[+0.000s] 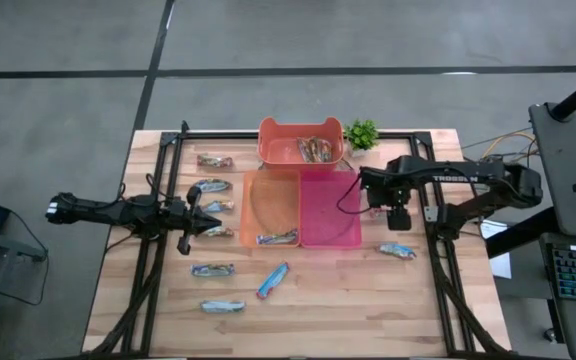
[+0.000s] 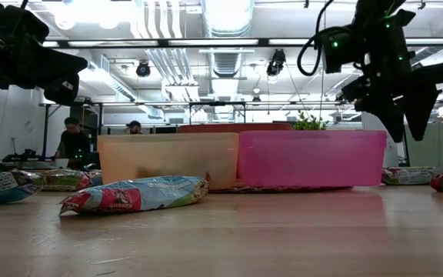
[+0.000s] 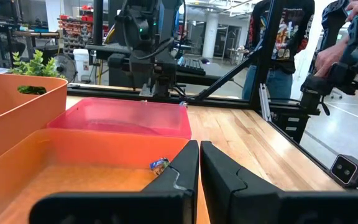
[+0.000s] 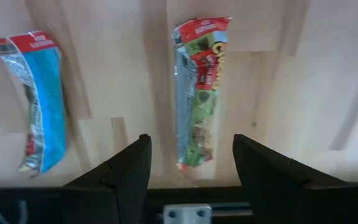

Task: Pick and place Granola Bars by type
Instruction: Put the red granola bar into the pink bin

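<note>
Wood-topped table (image 1: 348, 320) first, clock read from its middle in the high view, twelve at the far edge. Loose Granola Bars (image 1: 223, 306) lie nearest, blue-silver ones scattered from six round to seven. A column of mixed wrappers (image 1: 218, 206) runs up the nine-to-ten side, unsorted and just left of the orange bin.

At three o'clock, a green-and-red bar (image 4: 197, 93) and a blue bar (image 4: 39, 99) lie side by side on bare boards. The right gripper (image 4: 191, 155) hangs just above them with its claw half open and nothing in it. The jaws line up on either side of the green-and-red bar's long axis, which looks like a set-up to come down and pinch it across its narrow width. The blue neighbour lies apart, so it should not be caught.

At nine o'clock the left gripper (image 1: 206, 215) waits beside the orange bin (image 1: 268, 180), claw pressed shut and empty, pointing across it.

One blue-silver bar (image 1: 277, 238) sits at the near end of the orange bin. The pink bin (image 1: 330, 235) touches its right wall and looks bare. At twelve, a coral bin (image 1: 268, 130) holds brownish bars (image 1: 315, 150). A small potted plant (image 1: 361, 133) stands just beside it, near the right arm's likely carry path. Beyond the table, people stand in the room.
</note>
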